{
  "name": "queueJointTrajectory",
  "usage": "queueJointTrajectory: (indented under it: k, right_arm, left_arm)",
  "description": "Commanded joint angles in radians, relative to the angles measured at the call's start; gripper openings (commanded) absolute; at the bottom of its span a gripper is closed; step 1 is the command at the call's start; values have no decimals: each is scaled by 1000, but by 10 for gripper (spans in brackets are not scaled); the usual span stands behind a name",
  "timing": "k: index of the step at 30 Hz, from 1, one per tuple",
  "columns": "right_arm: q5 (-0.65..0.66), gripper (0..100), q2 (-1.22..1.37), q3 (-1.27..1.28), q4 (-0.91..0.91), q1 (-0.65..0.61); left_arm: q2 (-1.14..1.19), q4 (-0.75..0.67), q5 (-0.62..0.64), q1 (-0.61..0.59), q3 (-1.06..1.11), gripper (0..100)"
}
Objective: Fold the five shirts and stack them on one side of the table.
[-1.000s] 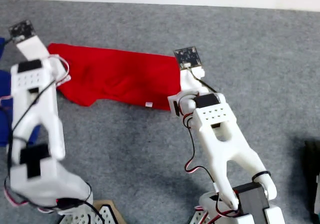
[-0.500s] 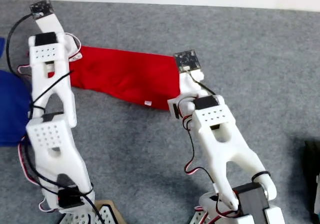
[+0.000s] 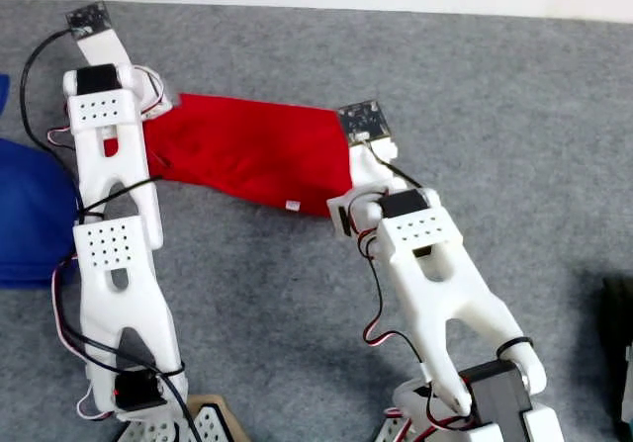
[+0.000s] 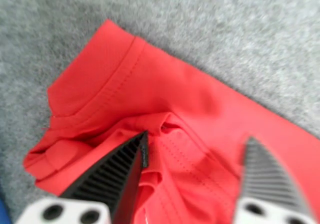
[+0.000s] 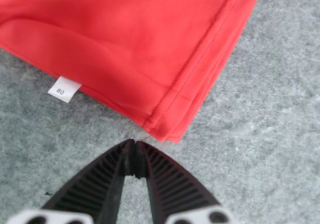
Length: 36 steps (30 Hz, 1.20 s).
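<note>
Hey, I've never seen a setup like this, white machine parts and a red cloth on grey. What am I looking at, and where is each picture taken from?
These are two small white robot arms side by side at a table with a grey covering. The high view comes from a fixed camera looking down. The other two come from a camera on each arm's wrist, looking along its black ribbed tool. A red shirt lies between them, folded into a long strip. The left tool is open above bunched fabric near the collar, gripping nothing. The right tool is shut and empty, just off the shirt's other end, near a small white label. Blue cloth, probably another shirt, lies beside the left arm.
</note>
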Motion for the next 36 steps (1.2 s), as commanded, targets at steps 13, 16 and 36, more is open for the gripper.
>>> queueJointTrajectory:
  k: [13,16,36]
  right_arm:
    - [14,9,-35,-4,-15,-22]
    - [14,9,-35,-4,-15,-22]
    - [14,9,-35,-4,-15,-22]
  left_arm:
    - [-12,216,91,-58,-321,411]
    - [-18,341,118,-88,-349,303]
    - [-452,344,-12,-101,297,5]
